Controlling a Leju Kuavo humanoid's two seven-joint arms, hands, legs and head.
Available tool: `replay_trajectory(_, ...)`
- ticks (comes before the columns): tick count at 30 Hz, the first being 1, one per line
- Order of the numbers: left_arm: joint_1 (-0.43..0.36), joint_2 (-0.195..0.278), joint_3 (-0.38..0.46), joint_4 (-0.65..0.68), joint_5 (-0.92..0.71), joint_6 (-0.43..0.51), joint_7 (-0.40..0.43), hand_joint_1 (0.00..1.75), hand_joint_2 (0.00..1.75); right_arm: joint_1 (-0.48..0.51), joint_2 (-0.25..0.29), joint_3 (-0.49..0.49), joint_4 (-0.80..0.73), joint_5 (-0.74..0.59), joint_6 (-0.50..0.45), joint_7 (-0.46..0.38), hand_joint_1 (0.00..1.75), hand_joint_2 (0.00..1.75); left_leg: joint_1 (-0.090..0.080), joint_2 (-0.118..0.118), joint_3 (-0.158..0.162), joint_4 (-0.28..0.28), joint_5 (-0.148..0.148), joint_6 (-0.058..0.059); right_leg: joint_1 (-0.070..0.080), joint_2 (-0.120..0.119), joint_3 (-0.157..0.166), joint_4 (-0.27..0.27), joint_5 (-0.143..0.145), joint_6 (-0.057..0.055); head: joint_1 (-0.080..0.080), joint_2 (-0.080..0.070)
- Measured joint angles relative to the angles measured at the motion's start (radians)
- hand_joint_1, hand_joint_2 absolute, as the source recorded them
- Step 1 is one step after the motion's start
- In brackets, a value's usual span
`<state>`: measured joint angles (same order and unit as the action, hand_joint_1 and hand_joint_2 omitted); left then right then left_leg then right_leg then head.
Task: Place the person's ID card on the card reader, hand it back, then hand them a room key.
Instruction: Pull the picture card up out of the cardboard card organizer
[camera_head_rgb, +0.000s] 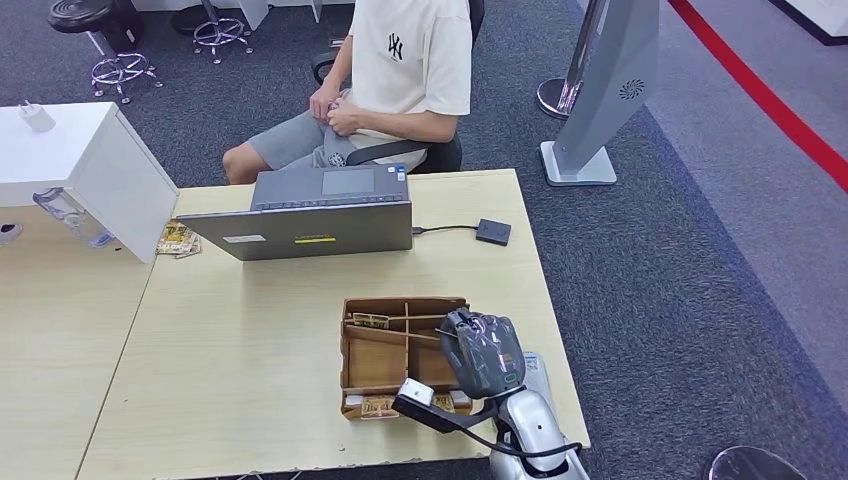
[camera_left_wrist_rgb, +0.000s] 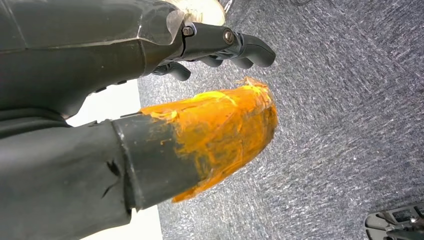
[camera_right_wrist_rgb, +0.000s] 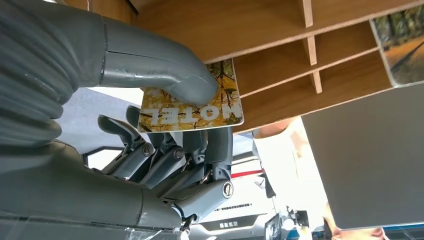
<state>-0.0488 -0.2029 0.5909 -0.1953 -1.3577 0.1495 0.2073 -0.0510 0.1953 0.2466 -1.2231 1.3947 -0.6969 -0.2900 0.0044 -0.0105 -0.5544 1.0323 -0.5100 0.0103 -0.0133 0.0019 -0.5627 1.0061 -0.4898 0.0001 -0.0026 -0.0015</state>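
Note:
My right hand hovers over the near right part of a brown divided box on the table. In the right wrist view this hand pinches a yellow hotel room key card between the thumb and fingers, just outside the box wall. More cards lie in the box. The small black card reader sits at the table's far right, cabled to the laptop. A person sits behind the table with both hands in their lap. My left hand hangs over the carpet, holding nothing, its thumb wrapped in orange tape.
A grey laptop stands open at the table's far side, facing the person. A white box stands at the left with leaflets beside it. A grey floor stand is at the far right. The table's right edge runs close to my right arm.

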Motion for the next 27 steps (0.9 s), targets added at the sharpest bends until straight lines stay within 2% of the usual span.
replay_trajectory(5,0.0,0.0,0.0,0.0,0.0,0.0,-0.002,0.0,0.0,0.003,0.001,-0.006,-0.014,-0.021,0.0,-0.035,1.75,1.75,0.0,0.0,0.0,0.0,0.0,0.0,0.0,0.0,0.0,0.0,0.0,0.0,0.0,0.0)
replay_trajectory(9,0.0,0.0,0.0,0.0,0.002,0.001,-0.005,0.0,0.0,0.021,0.02,-0.034,-0.064,-0.118,0.0,-0.161,1.75,1.75,0.0,0.0,0.0,0.0,0.0,0.0,0.0,0.0,0.0,0.0,0.0,0.0,0.0,0.0)
replay_trajectory(12,0.0,-0.003,0.001,0.0,0.003,0.003,-0.009,0.0,0.0,0.039,0.053,-0.057,-0.116,-0.254,0.0,-0.274,1.75,1.75,0.0,0.0,0.0,0.0,0.0,0.0,0.0,0.0,0.0,0.0,0.0,0.0,0.0,0.0)
replay_trajectory(14,0.0,-0.006,0.002,0.0,0.004,0.006,-0.01,0.0,0.0,0.049,0.066,-0.063,-0.158,-0.351,0.0,-0.311,1.75,1.75,0.0,0.0,0.0,0.0,0.0,0.0,0.0,0.0,0.0,0.0,0.0,0.0,0.0,0.0)
replay_trajectory(20,0.001,-0.017,0.011,0.0,0.004,0.012,-0.011,0.0,0.0,0.076,0.064,-0.028,-0.332,-0.615,0.0,-0.284,1.75,1.75,0.0,0.0,0.0,0.0,0.0,0.0,0.0,0.0,0.0,0.0,0.0,0.0,0.0,0.0)
replay_trajectory(23,0.001,-0.02,0.014,0.0,0.004,0.012,-0.011,0.0,0.0,0.088,0.058,0.001,-0.405,-0.675,0.0,-0.269,1.75,1.75,0.0,0.0,0.0,0.0,0.0,0.0,0.0,0.0,0.0,0.0,0.0,0.0,0.0,0.0)
replay_trajectory(27,0.0,-0.024,0.015,0.0,0.003,0.012,-0.011,0.0,0.0,0.101,0.053,0.025,-0.461,-0.693,0.0,-0.265,1.75,1.75,0.0,0.0,0.0,0.0,0.0,0.0,0.0,0.0,0.0,0.0,0.0,0.0,0.0,0.0)
